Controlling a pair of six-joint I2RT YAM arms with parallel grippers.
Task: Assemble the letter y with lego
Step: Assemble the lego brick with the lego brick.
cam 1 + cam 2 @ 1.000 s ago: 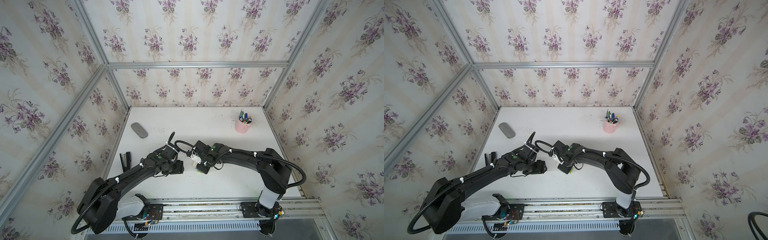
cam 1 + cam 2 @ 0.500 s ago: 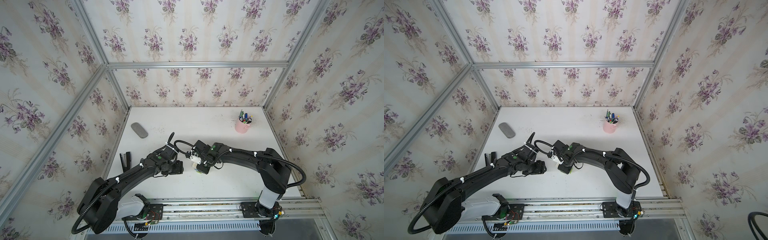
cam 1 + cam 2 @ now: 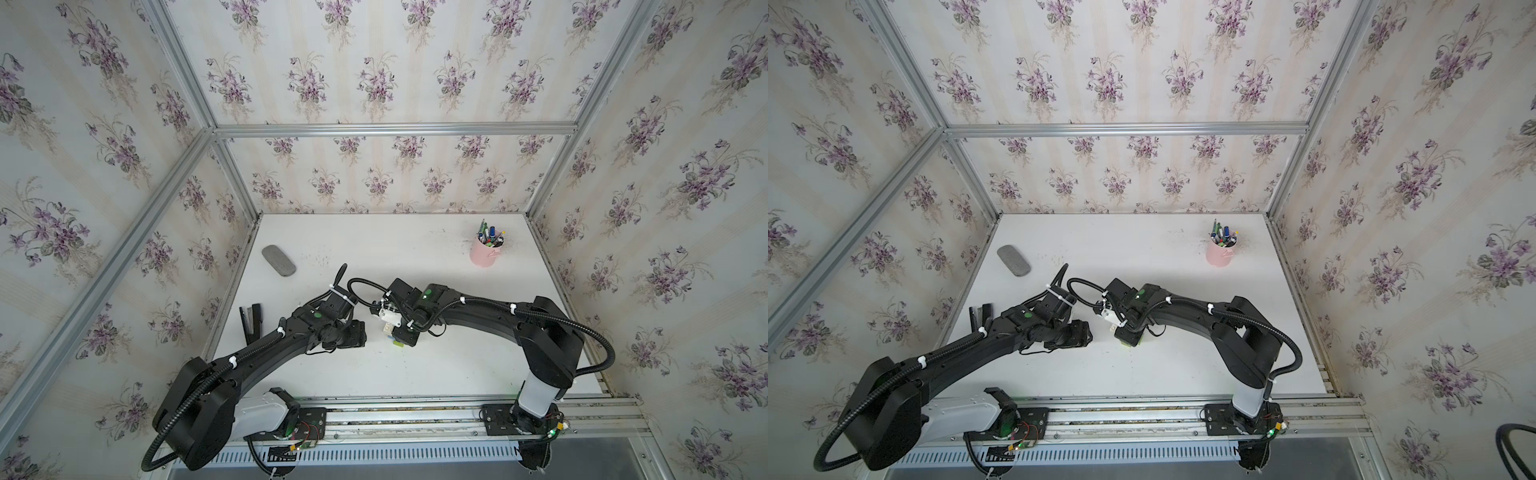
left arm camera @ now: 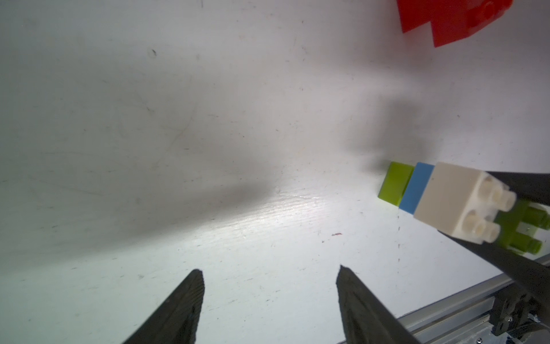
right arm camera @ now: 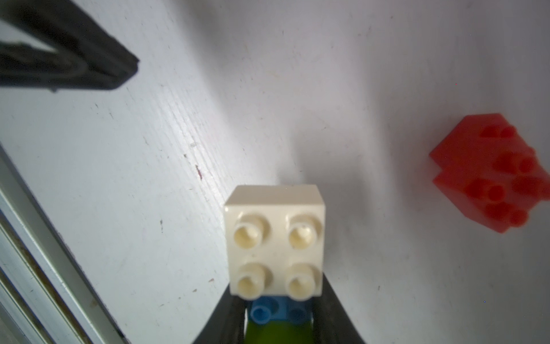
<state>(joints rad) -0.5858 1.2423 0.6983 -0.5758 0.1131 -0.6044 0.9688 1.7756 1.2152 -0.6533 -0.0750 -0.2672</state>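
My right gripper (image 5: 278, 287) is shut on a small stack of lego: a cream-white brick (image 5: 275, 238) on a blue brick (image 5: 279, 312), with lime-green (image 5: 279, 333) behind it. The left wrist view shows the same stack: lower green brick (image 4: 395, 183) against the table, the blue one (image 4: 415, 187), the cream-white one (image 4: 458, 202), and a second green brick (image 4: 523, 226) beside the white. Two joined red bricks (image 5: 491, 172) lie apart on the table. My left gripper (image 4: 269, 271) is open and empty, a short way from the stack. No finished letter y is in view.
A pink pen cup (image 3: 484, 253) stands at the back right. A grey oval pad (image 3: 278, 260) lies at the back left and a black stapler (image 3: 251, 322) by the left edge. The metal rail (image 3: 415, 411) runs along the table's front.
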